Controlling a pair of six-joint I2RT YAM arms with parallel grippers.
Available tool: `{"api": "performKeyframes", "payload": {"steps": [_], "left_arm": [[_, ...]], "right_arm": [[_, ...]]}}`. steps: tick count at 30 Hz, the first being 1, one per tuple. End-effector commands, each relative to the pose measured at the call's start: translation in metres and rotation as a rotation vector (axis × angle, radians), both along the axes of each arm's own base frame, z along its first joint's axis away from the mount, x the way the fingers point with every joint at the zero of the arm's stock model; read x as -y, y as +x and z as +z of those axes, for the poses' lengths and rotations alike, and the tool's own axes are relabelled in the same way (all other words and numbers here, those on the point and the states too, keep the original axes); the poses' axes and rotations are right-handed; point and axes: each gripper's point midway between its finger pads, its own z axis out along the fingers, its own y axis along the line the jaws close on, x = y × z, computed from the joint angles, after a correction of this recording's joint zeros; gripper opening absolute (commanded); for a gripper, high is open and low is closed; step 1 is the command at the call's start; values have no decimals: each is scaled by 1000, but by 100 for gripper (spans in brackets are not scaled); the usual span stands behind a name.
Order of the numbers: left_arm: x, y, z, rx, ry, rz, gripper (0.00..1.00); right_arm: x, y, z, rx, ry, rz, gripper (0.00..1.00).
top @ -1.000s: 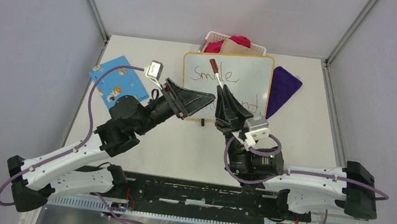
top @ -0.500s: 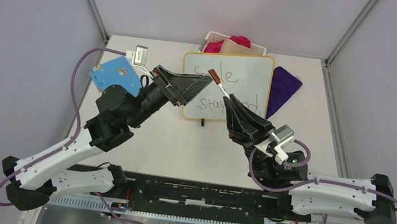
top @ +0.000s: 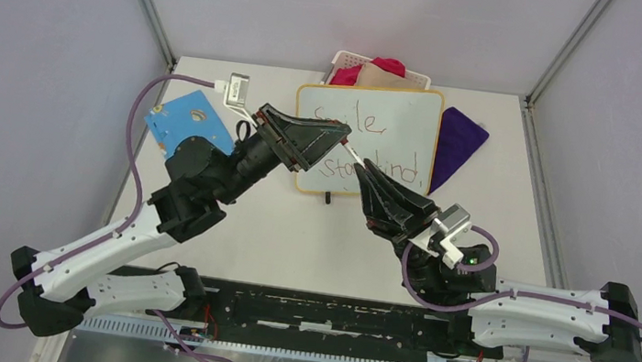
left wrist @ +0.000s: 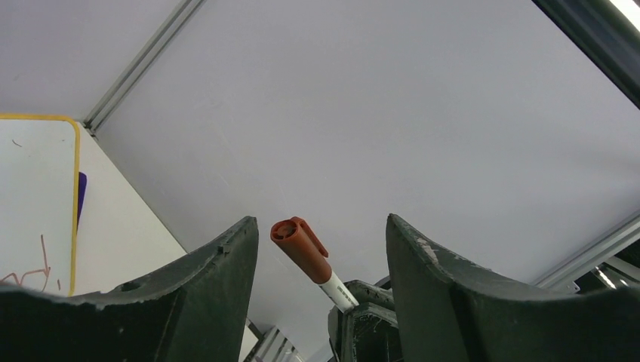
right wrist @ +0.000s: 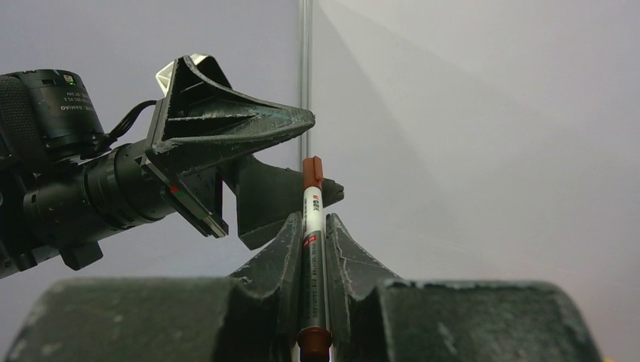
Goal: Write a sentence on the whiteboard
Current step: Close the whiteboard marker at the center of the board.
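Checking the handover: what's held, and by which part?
Right gripper clamps the marker by its white barrel; left gripper is open around the cap, holding nothing.

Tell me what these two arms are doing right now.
The right gripper is shut on a marker, held up off the whiteboard. The board has two lines of red writing on it. The left gripper is open, with its fingers on either side of the marker's red cap end and not touching it. It looks set to take the marker or its cap.
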Motion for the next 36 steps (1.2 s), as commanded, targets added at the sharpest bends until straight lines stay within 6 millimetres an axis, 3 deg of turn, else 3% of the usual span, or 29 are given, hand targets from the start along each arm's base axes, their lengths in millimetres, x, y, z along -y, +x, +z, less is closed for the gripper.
{"api": "performKeyframes", "payload": {"steps": [1, 10, 23, 32, 36], "left_arm": [[-8, -11, 22, 36, -99, -34, 66], [1, -14, 13, 0, -138, -95, 52], [4, -15, 10, -11, -160, -117, 38], [5, -16, 9, -8, -155, -124, 23], [7, -17, 8, -6, -153, -135, 12]], "right_arm": [[10, -2, 8, 4, 53, 13, 0], [13, -3, 6, 0, 60, 10, 0], [19, -1, 4, -3, 59, -4, 0], [16, -1, 3, 1, 49, -6, 0], [14, -2, 2, 2, 43, -3, 0]]}}
